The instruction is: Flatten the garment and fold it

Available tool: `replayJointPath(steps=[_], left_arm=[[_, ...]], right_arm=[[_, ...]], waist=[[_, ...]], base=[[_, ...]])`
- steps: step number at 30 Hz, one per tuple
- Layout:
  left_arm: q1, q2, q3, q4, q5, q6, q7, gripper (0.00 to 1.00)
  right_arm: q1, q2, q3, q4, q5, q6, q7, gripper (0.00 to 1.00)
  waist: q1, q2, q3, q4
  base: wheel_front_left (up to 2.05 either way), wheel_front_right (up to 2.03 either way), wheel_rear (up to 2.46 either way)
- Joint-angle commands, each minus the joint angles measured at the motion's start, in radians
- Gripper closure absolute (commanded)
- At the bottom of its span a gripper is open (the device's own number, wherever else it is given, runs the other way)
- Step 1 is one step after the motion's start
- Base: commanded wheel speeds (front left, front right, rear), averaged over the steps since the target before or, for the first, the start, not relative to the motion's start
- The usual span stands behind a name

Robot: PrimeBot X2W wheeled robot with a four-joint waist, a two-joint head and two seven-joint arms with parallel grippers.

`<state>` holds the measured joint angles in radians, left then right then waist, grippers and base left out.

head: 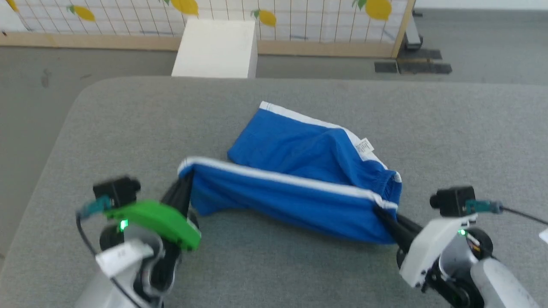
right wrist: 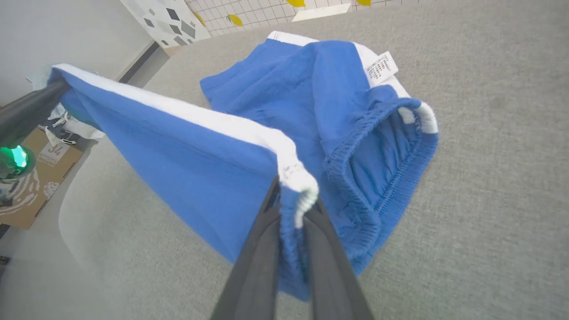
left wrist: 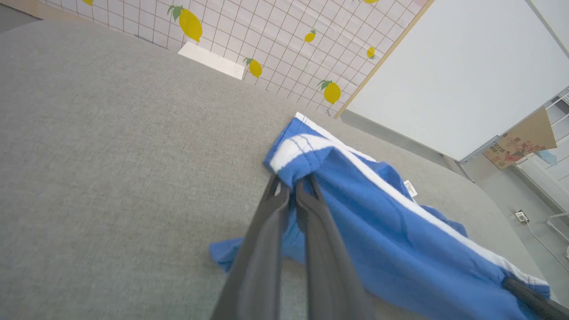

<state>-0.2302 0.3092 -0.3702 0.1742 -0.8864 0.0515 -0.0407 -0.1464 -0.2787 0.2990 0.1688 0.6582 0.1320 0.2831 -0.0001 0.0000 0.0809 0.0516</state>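
The left end effector point(head: 185, 182) is clamped on one end of a white-trimmed edge of the garment, a pair of bright royal-blue thin athletic shorts point(head: 299, 158). The right end effector point(head: 383, 211) is clamped on the other end of the same edge, just beside the gathered blue elastic waistband point(right wrist: 369, 129).

Between the two end effectors the white trim runs nearly straight, raised above the grey fabric-covered bench point(head: 128, 128), with blue cloth hanging below it. Beyond this edge the rest of the garment lies rumpled on the bench, its small white printed label point(head: 364, 146) facing up.

Past the far bench edge stands a white rectangular block point(head: 216, 47). Behind it is a white grid panel with yellow lemon prints point(head: 308, 21).
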Motion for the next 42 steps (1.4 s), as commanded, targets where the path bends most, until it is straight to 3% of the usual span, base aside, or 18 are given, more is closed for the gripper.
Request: replayJointPath(steps=[1, 13, 23, 41, 42], left_arm=[[-0.067, 0.004, -0.002, 0.023, 0.020, -0.013, 0.007, 1.00], [-0.495, -0.056, -0.057, 0.317, 0.074, -0.104, 0.056, 1.00], [-0.715, -0.112, -0.104, 0.522, 0.102, -0.151, 0.052, 1.00], [-0.890, -0.106, -0.097, 0.814, 0.113, -0.105, 0.075, 1.00], [-0.893, -0.109, -0.094, 0.826, 0.109, -0.102, 0.075, 0.87]], right_arm=[[-0.035, 0.010, -0.007, -0.006, -0.013, -0.001, 0.005, 1.00], [-0.211, 0.072, -0.060, 0.033, -0.060, -0.001, 0.037, 1.00], [-0.282, 0.109, -0.087, 0.050, -0.080, -0.001, 0.035, 1.00], [-0.294, 0.129, -0.084, 0.083, -0.075, -0.001, 0.038, 1.00], [-0.294, 0.128, -0.084, 0.084, -0.074, -0.001, 0.038, 1.00]], waist=[[0.0001, 0.0000, 0.070, -0.021], [0.0001, 0.0000, 0.274, -0.084], [0.0001, 0.0000, 0.377, -0.144], [0.0001, 0.0000, 0.426, -0.181], [0.0001, 0.0000, 0.425, -0.181]], base=[[0.00, 0.00, 0.00], [0.00, 0.00, 0.00], [0.00, 0.00, 0.00], [0.00, 0.00, 0.00], [0.00, 0.00, 0.00]])
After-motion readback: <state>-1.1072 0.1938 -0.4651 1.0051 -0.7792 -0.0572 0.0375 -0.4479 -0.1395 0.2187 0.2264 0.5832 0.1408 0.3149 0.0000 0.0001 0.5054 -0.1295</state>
